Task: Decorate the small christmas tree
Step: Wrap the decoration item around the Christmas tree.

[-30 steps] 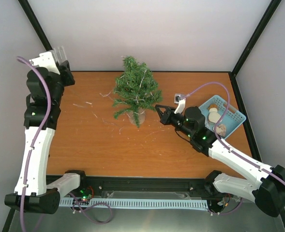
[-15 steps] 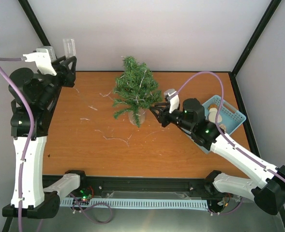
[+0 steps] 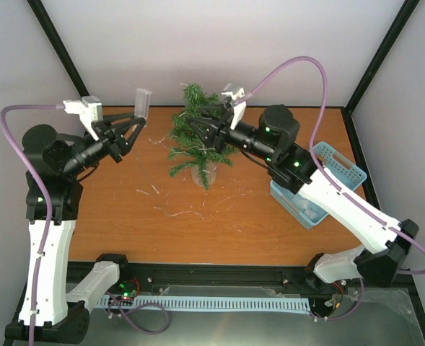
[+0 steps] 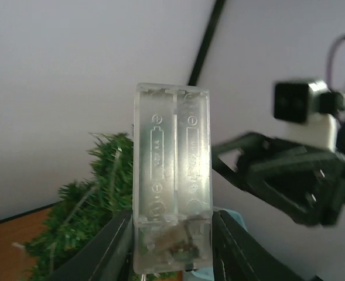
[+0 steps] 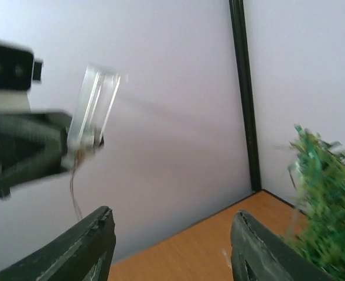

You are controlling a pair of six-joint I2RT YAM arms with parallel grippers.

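The small christmas tree [image 3: 198, 144] stands at the back middle of the table; it also shows as green branches [image 4: 87, 219] in the left wrist view and at the right edge [image 5: 324, 216] of the right wrist view. My left gripper [image 3: 134, 127] [image 4: 172, 249] is shut on a clear plastic battery box [image 3: 141, 101] [image 4: 172, 181], held upright in the air left of the tree. A thin wire [image 5: 72, 196] hangs from the box [image 5: 94, 108]. My right gripper [image 3: 200, 127] [image 5: 172, 240] hovers open over the tree's top, facing the left gripper [image 5: 26, 149], with nothing between its fingers.
A blue basket [image 3: 338, 169] sits at the right of the table, partly under my right arm. Thin pale wire strands [image 3: 172, 210] lie on the wood in front of the tree. Grey walls and black frame posts close in the back and sides.
My left arm swung from the back left corner toward the tree with the box. My right arm rose from beside the tree's base to above its top, and its jaws opened.
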